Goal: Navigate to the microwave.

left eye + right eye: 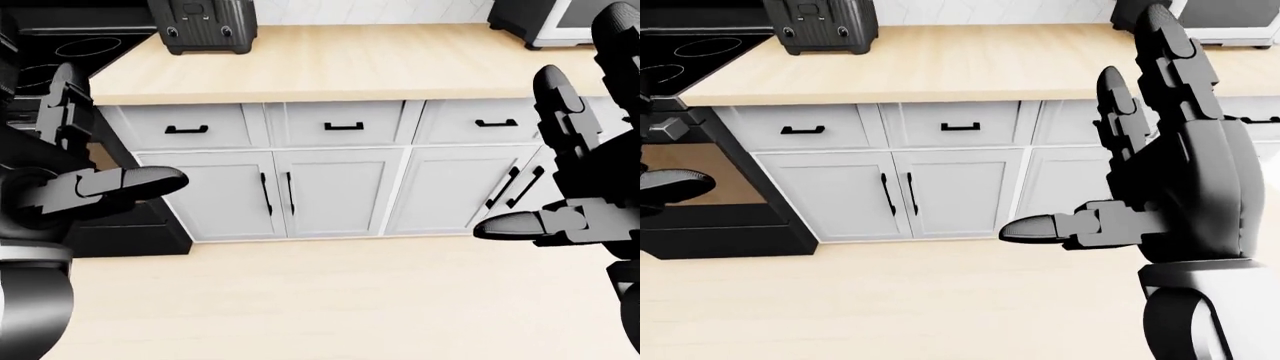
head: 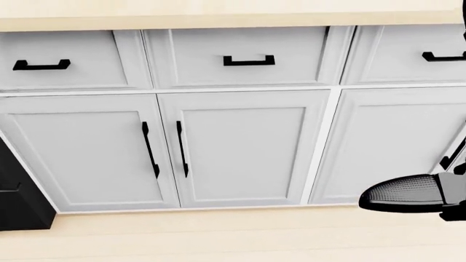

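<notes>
1. Target: microwave (image 1: 560, 21) sits on the worktop (image 1: 350, 64) at approx 1 o'clock in the left-eye view, cut off by the top edge; only its lower body and part of the door show. In the right-eye view it's at approx 1 o'clock too, partly behind the right hand. Not in the head view, which looks down at the cabinet doors (image 2: 164, 150) and drawers (image 2: 247, 60).

2. Step in hand (judgement): you're near the worktop but off to the left of the target. The body faces the middle cabinets, w/ the toaster (image 1: 205, 24) at 11 o'clock and the stove (image 1: 60, 52) at 10 o'clock.
- Sidestep or turn toward 2 o'clock until the microwave centres in both eye views
- Keep steps short; the cabinet fronts are close, so don't advance straight on
- Keep both arms tucked; the right arm is the one that'd meet the worktop edge first
- Stop once the microwave sits at 12 o'clock, square to you

3. Hands:
- left hand (image 1: 70, 157): fingers spread apart, thumb pointing toward 3 o'clock, holds nothing, touches nothing visible
- right hand (image 1: 1170, 187): fingers apart and raised toward 12 o'clock, thumb out toward 9 o'clock, empty, clear of the worktop as far as the views show

4. Risk (judgement): the right hand blocks much of the right-eye view, so rely on the left-eye view for alignment
</notes>
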Robot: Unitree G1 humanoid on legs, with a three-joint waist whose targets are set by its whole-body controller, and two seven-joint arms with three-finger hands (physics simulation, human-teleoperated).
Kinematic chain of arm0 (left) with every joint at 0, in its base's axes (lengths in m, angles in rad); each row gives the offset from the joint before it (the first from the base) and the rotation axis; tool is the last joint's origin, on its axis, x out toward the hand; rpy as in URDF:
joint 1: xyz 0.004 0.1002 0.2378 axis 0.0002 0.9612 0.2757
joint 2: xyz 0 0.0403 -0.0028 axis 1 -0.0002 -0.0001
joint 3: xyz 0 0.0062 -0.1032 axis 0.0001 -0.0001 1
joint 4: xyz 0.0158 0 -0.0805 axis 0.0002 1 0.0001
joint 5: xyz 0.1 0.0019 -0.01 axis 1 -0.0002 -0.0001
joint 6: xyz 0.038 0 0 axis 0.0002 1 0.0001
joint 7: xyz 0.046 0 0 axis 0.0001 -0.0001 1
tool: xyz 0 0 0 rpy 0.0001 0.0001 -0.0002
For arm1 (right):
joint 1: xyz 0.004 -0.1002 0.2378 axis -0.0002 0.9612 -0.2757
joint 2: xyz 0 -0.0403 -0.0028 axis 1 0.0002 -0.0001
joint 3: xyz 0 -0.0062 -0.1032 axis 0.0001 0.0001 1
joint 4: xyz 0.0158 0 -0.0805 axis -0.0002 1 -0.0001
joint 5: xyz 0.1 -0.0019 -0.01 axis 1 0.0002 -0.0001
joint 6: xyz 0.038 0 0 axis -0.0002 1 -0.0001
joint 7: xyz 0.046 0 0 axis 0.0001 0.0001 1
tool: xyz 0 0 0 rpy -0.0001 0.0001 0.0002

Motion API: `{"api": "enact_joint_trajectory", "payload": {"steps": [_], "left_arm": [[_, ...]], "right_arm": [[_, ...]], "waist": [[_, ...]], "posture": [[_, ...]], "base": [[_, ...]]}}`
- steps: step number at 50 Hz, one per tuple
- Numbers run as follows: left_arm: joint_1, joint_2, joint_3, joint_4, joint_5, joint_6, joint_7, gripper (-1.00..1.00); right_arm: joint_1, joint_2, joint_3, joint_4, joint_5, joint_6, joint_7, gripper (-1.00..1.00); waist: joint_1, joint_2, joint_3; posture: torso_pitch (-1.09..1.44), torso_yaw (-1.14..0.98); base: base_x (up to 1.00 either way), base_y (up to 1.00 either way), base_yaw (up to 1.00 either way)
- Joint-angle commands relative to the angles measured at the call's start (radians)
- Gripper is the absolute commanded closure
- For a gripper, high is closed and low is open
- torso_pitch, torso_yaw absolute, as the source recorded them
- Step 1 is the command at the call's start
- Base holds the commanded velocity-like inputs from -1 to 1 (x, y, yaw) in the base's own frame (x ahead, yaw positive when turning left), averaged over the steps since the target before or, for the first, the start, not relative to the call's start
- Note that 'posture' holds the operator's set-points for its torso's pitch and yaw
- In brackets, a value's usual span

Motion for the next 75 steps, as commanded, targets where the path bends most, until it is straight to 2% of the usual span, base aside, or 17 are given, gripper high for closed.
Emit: {"api": "enact_joint_trajectory", "payload": {"steps": [1,2,13,16,20,26,29,30,38,42,43,50,55,57,69,70,75], "left_arm": [[-0.014,0.014,0.016,-0.001,0.01,-0.019,0.005,-1.0],[-0.014,0.014,0.017,-0.002,0.007,-0.018,0.007,-1.0],[-0.016,0.001,0.008,0.008,0.034,-0.017,-0.014,-1.0],[-0.017,0.0,0.007,0.008,0.036,-0.015,-0.014,-1.0],[-0.015,0.0,0.012,0.005,0.032,-0.014,-0.013,-1.0],[-0.014,-0.006,0.005,0.012,0.05,-0.019,-0.024,-1.0],[-0.017,-0.009,0.004,0.014,0.053,-0.017,-0.026,-1.0],[-0.017,-0.009,0.003,0.014,0.055,-0.017,-0.027,-1.0],[-0.019,-0.005,0.006,0.011,0.043,-0.012,-0.019,-1.0],[-0.023,-0.005,-0.002,0.015,0.047,-0.014,-0.019,-1.0],[-0.025,-0.005,-0.001,0.015,0.045,-0.013,-0.018,-1.0],[-0.018,-0.009,0.001,0.008,0.043,-0.012,-0.018,-1.0],[-0.015,-0.008,0.006,0.006,0.038,-0.011,-0.016,-1.0],[-0.012,-0.008,0.008,0.005,0.039,-0.012,-0.018,-1.0],[-0.009,-0.002,0.011,0.005,0.036,-0.016,-0.017,-1.0],[-0.006,-0.005,0.008,0.005,0.044,-0.018,-0.021,-1.0],[-0.011,-0.01,0.007,0.005,0.047,-0.012,-0.023,-1.0]], "right_arm": [[-0.013,-0.01,-0.022,-0.008,-0.004,-0.022,0.002,-1.0],[-0.013,-0.009,-0.018,-0.008,-0.002,-0.02,0.001,-1.0],[-0.013,0.02,-0.009,-0.008,-0.032,0.002,0.02,-1.0],[-0.009,0.029,-0.006,-0.008,-0.046,0.004,0.03,-1.0],[-0.007,0.025,-0.009,-0.008,-0.043,0.002,0.029,-1.0],[-0.004,0.036,-0.005,-0.008,-0.061,0.009,0.04,-1.0],[-0.007,0.043,-0.005,-0.008,-0.064,0.015,0.043,-1.0],[-0.007,0.044,-0.004,-0.008,-0.066,0.015,0.045,-1.0],[-0.005,0.039,-0.007,-0.008,-0.057,0.017,0.043,-1.0],[-0.005,0.051,-0.012,-0.008,-0.065,0.028,0.051,-1.0],[-0.007,0.051,-0.015,-0.008,-0.06,0.032,0.048,-1.0],[0.001,0.054,-0.013,-0.008,-0.069,0.03,0.054,-1.0],[0.006,0.049,-0.013,-0.008,-0.07,0.022,0.053,-1.0],[0.009,0.049,-0.01,-0.008,-0.072,0.02,0.053,-1.0],[0.009,0.04,-0.015,-0.008,-0.065,0.021,0.049,-1.0],[0.014,0.046,-0.011,-0.008,-0.078,0.021,0.056,-1.0],[0.01,0.051,-0.015,-0.008,-0.076,0.026,0.057,-1.0]], "waist": [[-0.001,0.012,-0.007],[0.001,0.047,-0.017],[0.01,-0.039,-0.001],[0.01,-0.093,-0.009],[0.005,-0.088,-0.015],[0.005,-0.03,0.0],[0.002,0.067,-0.025],[0.009,0.029,-0.017],[0.013,-0.03,-0.003],[0.012,-0.101,-0.01],[0.002,-0.073,-0.005],[0.005,-0.053,-0.003],[-0.005,0.058,-0.029],[0.006,0.039,-0.004],[0.011,-0.099,-0.005],[-0.001,-0.069,-0.004],[0.007,-0.07,-0.016]], "posture": [[0.0,0.0],[0.0,0.0],[0.0,0.0],[0.0,0.0],[0.0,0.0],[0.0,0.0],[0.0,0.0],[0.0,0.0],[0.0,0.0],[0.0,0.0],[0.0,0.0],[0.0,0.0],[0.0,0.0],[0.0,0.0],[0.0,0.0],[0.0,0.0],[0.0,0.0]], "base": [[0.0,0.28,0.0],[0.0,0.28,0.0],[0.0,0.28,0.0],[0.0,0.28,0.0],[0.0,0.28,0.0],[0.0,0.27,0.0],[0.0,0.28,0.0],[0.0,0.28,0.0],[0.0,0.28,0.0],[0.0,0.28,0.0],[0.0,0.27,0.0],[0.0,0.28,0.0],[0.0,0.27,0.0],[0.0,0.28,0.0],[0.0,0.28,0.0],[0.0,0.27,0.0],[0.0,0.28,0.0]]}}
